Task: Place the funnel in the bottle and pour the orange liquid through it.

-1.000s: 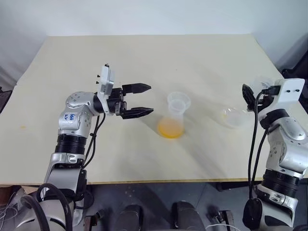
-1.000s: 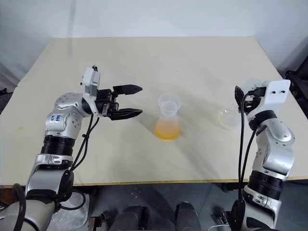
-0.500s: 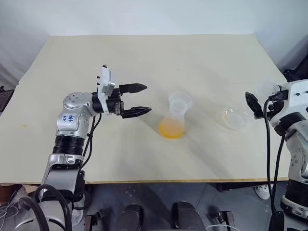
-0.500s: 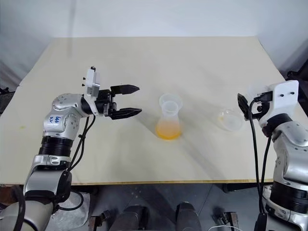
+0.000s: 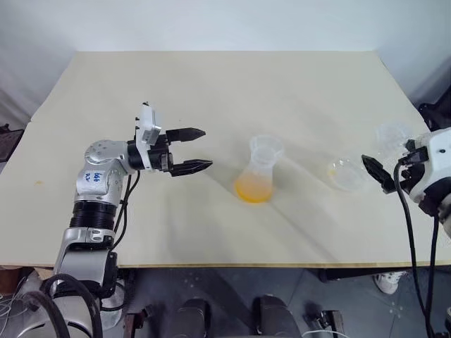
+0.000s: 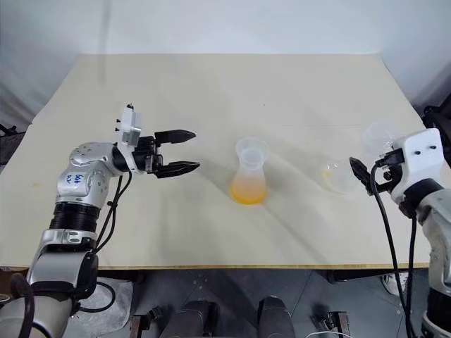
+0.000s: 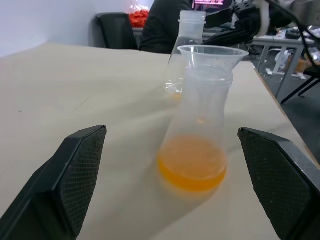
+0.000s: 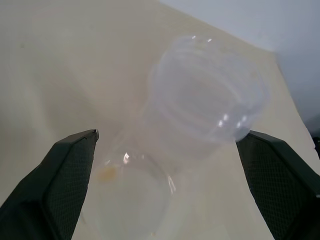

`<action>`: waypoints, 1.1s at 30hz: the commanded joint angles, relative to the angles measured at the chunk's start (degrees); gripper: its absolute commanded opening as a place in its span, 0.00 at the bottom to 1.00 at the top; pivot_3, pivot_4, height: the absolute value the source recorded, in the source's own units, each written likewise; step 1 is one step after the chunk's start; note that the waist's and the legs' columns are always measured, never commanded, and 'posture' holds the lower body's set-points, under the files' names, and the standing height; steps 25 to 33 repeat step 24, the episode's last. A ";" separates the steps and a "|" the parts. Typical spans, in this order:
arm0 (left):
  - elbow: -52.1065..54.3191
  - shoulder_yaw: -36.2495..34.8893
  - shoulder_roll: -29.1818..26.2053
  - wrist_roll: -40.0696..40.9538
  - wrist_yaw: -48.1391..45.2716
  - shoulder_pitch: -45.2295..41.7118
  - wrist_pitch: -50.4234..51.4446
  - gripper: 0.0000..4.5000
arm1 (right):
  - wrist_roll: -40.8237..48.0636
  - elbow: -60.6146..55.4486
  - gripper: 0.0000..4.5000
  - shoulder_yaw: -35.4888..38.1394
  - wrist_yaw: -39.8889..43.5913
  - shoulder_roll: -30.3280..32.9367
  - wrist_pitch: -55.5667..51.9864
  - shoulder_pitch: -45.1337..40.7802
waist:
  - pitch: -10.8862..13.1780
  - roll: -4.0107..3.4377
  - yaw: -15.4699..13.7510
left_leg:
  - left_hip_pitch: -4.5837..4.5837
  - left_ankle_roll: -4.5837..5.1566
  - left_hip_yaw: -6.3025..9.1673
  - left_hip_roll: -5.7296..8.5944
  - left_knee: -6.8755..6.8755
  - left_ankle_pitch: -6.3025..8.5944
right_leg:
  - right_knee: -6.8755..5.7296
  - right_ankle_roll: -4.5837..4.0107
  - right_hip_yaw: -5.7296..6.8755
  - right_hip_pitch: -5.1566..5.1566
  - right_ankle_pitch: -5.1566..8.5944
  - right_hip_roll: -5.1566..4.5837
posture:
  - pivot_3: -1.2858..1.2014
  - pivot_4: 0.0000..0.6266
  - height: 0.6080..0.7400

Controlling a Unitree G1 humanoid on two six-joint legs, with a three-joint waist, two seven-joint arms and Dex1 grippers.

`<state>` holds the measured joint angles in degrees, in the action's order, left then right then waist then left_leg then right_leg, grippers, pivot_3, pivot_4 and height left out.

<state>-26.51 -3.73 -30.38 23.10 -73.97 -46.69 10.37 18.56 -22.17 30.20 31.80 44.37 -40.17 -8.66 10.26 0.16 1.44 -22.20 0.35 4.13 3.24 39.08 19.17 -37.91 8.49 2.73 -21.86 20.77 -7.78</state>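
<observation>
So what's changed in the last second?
The right gripper pulled back from the empty flask, jaws open. The left gripper drew slightly away from the bottle. Bottle, funnel and orange liquid stayed put.

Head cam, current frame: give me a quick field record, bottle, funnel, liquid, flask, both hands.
bottle: upright mid-table
funnel: seated in the bottle's mouth
liquid: orange pool in the bottle's base
flask: clear, drained, standing near the table's right edge
left hand: open, empty, level, pointing at the bottle, apart from it
right hand: open, empty, just right of the flask
</observation>
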 commanded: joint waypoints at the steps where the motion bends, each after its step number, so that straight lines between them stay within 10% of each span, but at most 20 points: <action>1: 0.05 -1.98 -2.67 1.13 -2.44 1.59 -0.59 1.00 | 1.29 -2.19 1.00 5.24 3.03 4.06 -0.14 2.65 | 0.00 0.00 0.01 | 0.01 0.00 0.00 0.00 -0.01 0.00 | 0.00 0.00 0.00 0.01 0.00 0.00 | 0.52 0.24 1.00; 12: 10.52 -7.67 -9.21 6.69 -4.20 12.63 4.69 1.00 | 14.55 -2.18 1.00 14.89 27.34 7.19 9.20 14.02 | 0.00 0.00 0.13 | 0.09 0.02 0.03 -0.09 -0.01 0.01 | 0.20 0.00 0.04 0.24 0.00 0.03 | 0.52 0.24 1.00; 19: 12.58 -10.44 -10.82 8.06 -4.20 19.11 5.03 1.00 | 14.25 8.02 1.00 8.43 39.27 7.81 20.39 14.20 | 0.01 0.03 -0.33 | 0.18 0.03 0.04 -0.16 0.02 0.01 | 0.39 0.00 0.05 0.45 0.00 0.08 | 0.52 0.24 1.00; 33: 11.84 -11.07 -10.88 8.58 -5.03 19.49 4.46 1.00 | 12.84 12.49 1.00 3.99 40.24 8.00 24.80 11.66 | 0.00 0.03 -0.91 | 0.17 0.03 0.02 -0.14 0.03 0.01 | 0.41 0.00 0.05 0.43 0.00 0.05 | 0.52 0.24 1.00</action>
